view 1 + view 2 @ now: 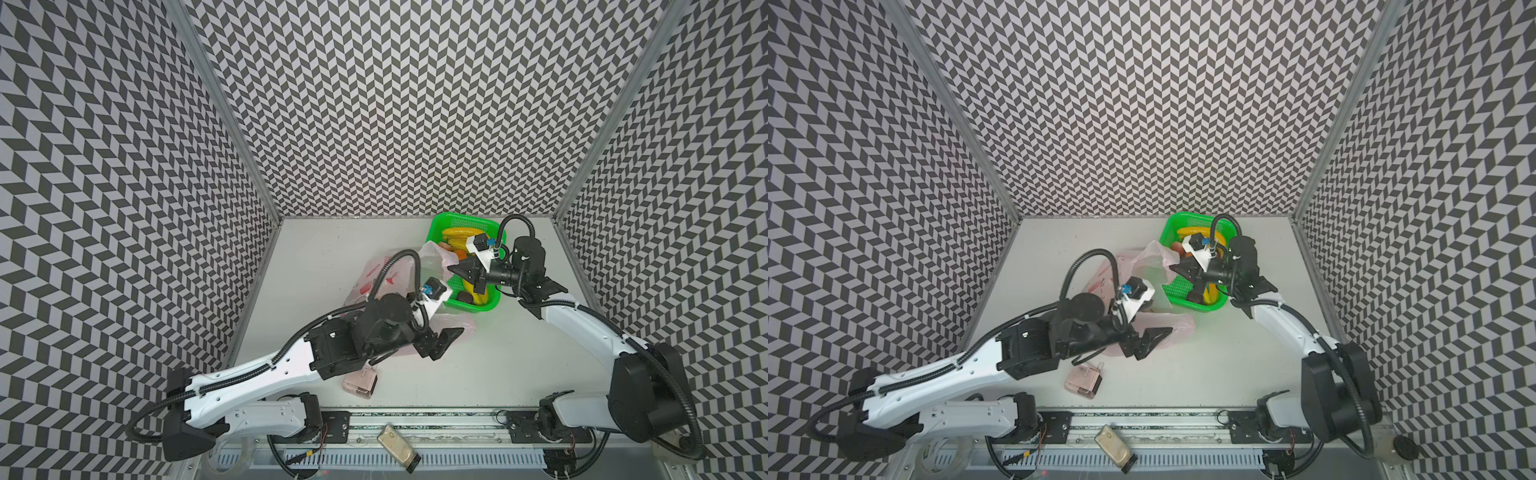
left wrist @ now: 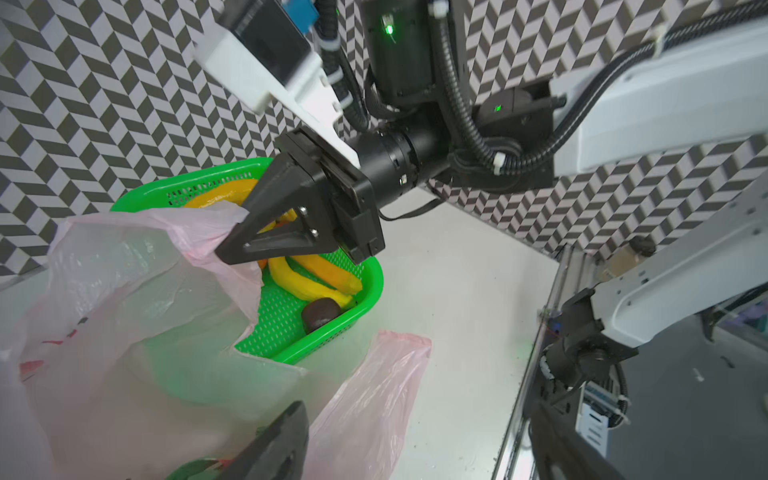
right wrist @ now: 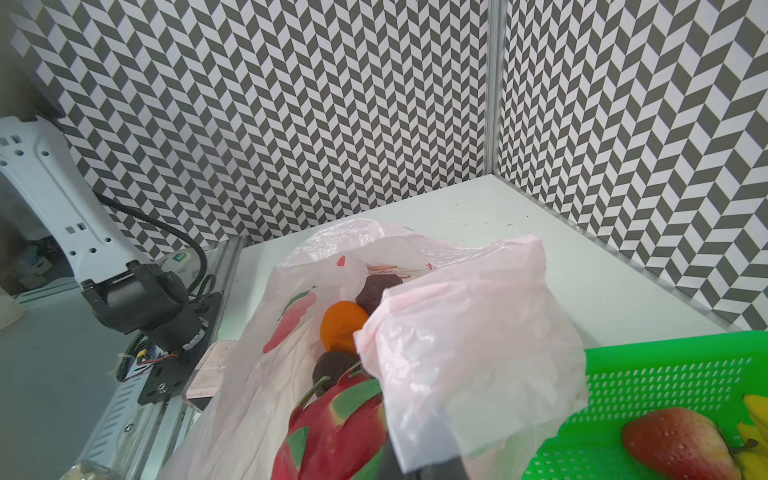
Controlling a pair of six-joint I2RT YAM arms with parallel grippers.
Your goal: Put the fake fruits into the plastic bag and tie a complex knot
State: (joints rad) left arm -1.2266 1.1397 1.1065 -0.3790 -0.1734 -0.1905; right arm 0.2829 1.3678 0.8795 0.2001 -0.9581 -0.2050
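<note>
If you look just below the centre of both top views, you find the plastic bag (image 1: 384, 276) lying on the white table (image 1: 519, 365), its right edge overlapping the left rim of the green basket (image 1: 471, 307). Its mouth gapes toward the basket, and the right wrist view lets you see inside: an orange (image 3: 343, 328), dark brown fruits (image 3: 378, 291) above and below it, and a pink dragon fruit (image 3: 336, 432) at the bottom centre of that frame. Your right gripper (image 2: 227, 249) is closed, its tips pinching the rim of the bag and holding it up over the basket's left side; in the right wrist view the film drapes over the finger at the bottom edge. Your left gripper (image 1: 451, 343) stands with its jaws wide apart and nothing between them, over the lower right flap of the bag in both top views; one finger (image 2: 282, 436) shows at the bottom of the left wrist view, in front of the pink film. In the basket lie yellow bananas (image 2: 316, 278) and another dark brown fruit (image 2: 320, 313), and a red strawberry (image 3: 673, 440) shows at the lower right of the right wrist view. Below the bag in the top views, a small pinkish box (image 1: 359, 380) lies on the table just under the left arm's black joint.
</note>
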